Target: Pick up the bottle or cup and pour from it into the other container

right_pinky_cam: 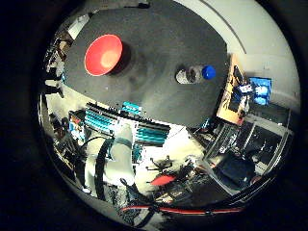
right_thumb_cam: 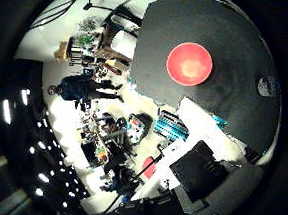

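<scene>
A red bowl [right_pinky_cam: 103,55] stands on a dark grey table [right_pinky_cam: 164,34]. A clear bottle with a blue cap [right_pinky_cam: 195,73] stands on the same table, well away from the bowl and near one table edge. My right hand [right_pinky_cam: 120,135] is high above the table and away from both things; it holds nothing. The right thumb side palm view also shows the bowl [right_thumb_cam: 190,63], the bottle [right_thumb_cam: 269,86] and part of my body or stand.
A wooden desk [right_pinky_cam: 232,96] with a blue-lit screen [right_pinky_cam: 259,89] stands just past the table edge near the bottle. Room clutter and shelves [right_thumb_cam: 88,48] lie beyond the table.
</scene>
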You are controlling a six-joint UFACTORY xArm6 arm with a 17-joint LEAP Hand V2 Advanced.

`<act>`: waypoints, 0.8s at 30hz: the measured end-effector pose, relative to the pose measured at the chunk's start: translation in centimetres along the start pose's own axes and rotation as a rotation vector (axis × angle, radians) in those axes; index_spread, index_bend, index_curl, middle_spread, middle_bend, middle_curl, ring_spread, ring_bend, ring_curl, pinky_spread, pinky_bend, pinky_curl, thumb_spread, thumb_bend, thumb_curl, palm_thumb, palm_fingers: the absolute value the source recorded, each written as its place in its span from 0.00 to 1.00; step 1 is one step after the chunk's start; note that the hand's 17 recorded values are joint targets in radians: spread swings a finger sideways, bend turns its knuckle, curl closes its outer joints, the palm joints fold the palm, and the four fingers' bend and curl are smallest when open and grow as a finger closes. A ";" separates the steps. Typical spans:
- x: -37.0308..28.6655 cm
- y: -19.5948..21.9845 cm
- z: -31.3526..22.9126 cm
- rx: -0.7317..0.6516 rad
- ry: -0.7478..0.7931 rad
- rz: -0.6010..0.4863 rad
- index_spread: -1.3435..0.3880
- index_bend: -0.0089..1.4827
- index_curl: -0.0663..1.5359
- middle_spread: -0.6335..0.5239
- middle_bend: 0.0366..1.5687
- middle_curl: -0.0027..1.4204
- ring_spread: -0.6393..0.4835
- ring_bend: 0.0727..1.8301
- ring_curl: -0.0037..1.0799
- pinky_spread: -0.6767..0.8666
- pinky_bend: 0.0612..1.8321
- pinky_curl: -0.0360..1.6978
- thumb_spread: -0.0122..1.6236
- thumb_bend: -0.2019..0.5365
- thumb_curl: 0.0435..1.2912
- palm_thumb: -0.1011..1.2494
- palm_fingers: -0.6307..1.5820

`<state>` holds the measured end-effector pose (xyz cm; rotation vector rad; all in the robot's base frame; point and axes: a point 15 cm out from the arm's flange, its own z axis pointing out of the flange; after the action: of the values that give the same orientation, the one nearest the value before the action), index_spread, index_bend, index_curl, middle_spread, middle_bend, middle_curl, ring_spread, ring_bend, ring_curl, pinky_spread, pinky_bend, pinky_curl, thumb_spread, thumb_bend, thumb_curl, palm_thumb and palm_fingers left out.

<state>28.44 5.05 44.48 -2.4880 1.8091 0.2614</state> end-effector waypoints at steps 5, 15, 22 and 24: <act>-0.3 0.5 -0.9 0.037 0.007 -0.021 0.58 0.12 0.25 0.56 0.11 0.25 0.68 0.19 0.19 0.71 0.34 0.02 0.65 0.24 0.26 0.70 0.41; 3.6 0.7 -3.1 0.158 -0.050 0.019 0.58 0.12 0.23 0.55 0.11 0.25 0.68 0.19 0.20 0.71 0.37 0.02 0.64 0.23 0.26 0.62 0.41; 9.6 1.5 -5.8 0.338 -0.127 0.102 0.59 0.11 0.22 0.55 0.13 0.25 0.67 0.21 0.20 0.71 0.40 0.02 0.62 0.24 0.27 0.60 0.41; 10.3 1.4 -6.5 0.385 -0.145 0.096 0.59 0.11 0.22 0.55 0.13 0.25 0.68 0.21 0.20 0.72 0.40 0.02 0.62 0.23 0.26 0.58 0.40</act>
<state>30.85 -6.03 49.17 -2.0710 1.7311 0.0837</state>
